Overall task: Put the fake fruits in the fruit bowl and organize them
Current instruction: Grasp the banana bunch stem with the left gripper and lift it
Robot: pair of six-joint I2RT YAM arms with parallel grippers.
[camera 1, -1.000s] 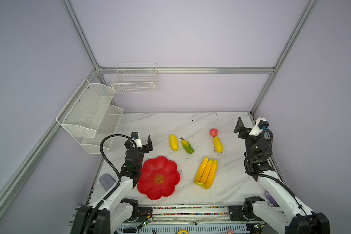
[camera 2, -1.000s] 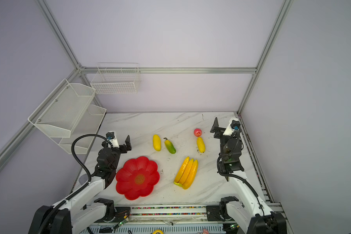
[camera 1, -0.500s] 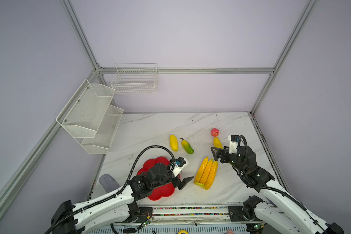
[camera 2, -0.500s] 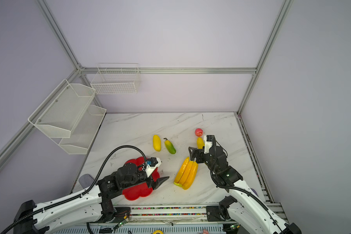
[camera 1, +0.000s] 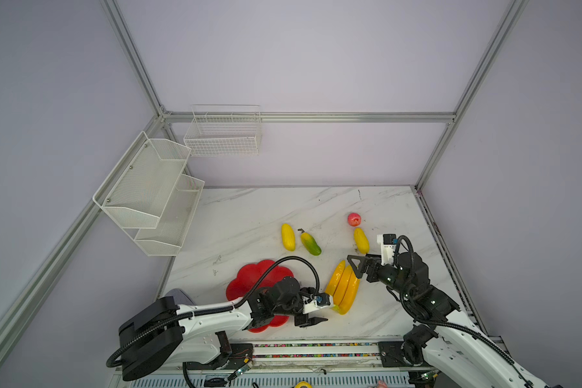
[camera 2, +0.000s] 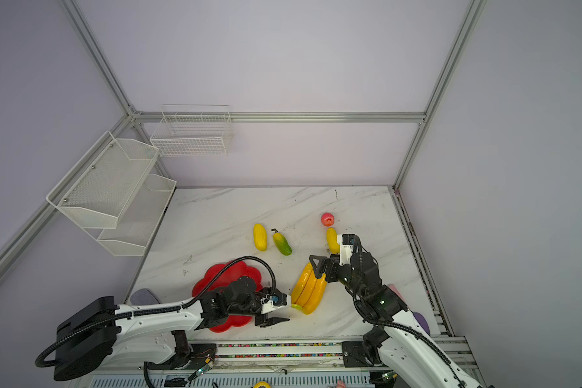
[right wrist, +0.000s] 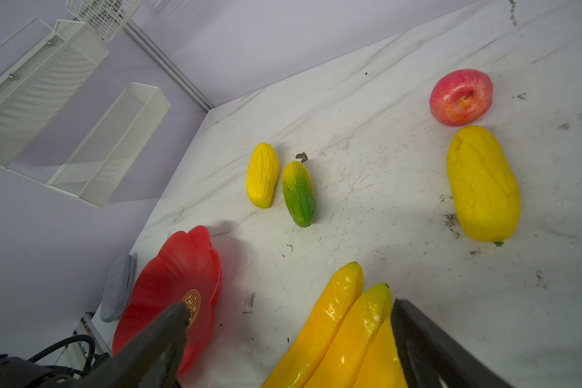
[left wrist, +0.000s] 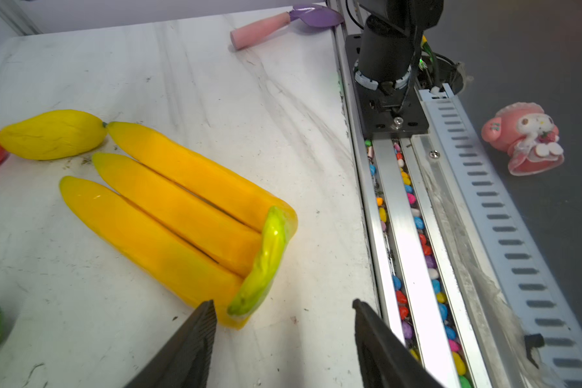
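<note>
The bunch of bananas (camera 1: 343,285) (camera 2: 308,289) lies on the marble right of the red fruit bowl (camera 1: 246,282) (camera 2: 215,278). My left gripper (camera 1: 326,312) (left wrist: 283,307) reaches over the bowl; its open jaws flank the green stem end (left wrist: 262,262) without gripping it. My right gripper (camera 1: 355,267) (right wrist: 289,309) is open wide over the banana tips (right wrist: 343,336). Farther back lie a yellow mango (camera 1: 288,236), a green mango (camera 1: 310,244), another yellow mango (camera 1: 361,240) and the apple (camera 1: 353,219). The left arm hides much of the bowl.
White mesh shelves (camera 1: 148,188) hang on the left wall and a wire basket (camera 1: 224,134) on the back wall. A grey pad (camera 1: 178,295) lies left of the bowl. A bead-filled rail (left wrist: 414,235) runs along the front edge; a pink-handled spatula (left wrist: 283,20) lies at the right edge.
Both arms left their resting places and came to the bananas: the left swung over the bowl to the stem end, the right dropped to the tips. The left jaws have narrowed.
</note>
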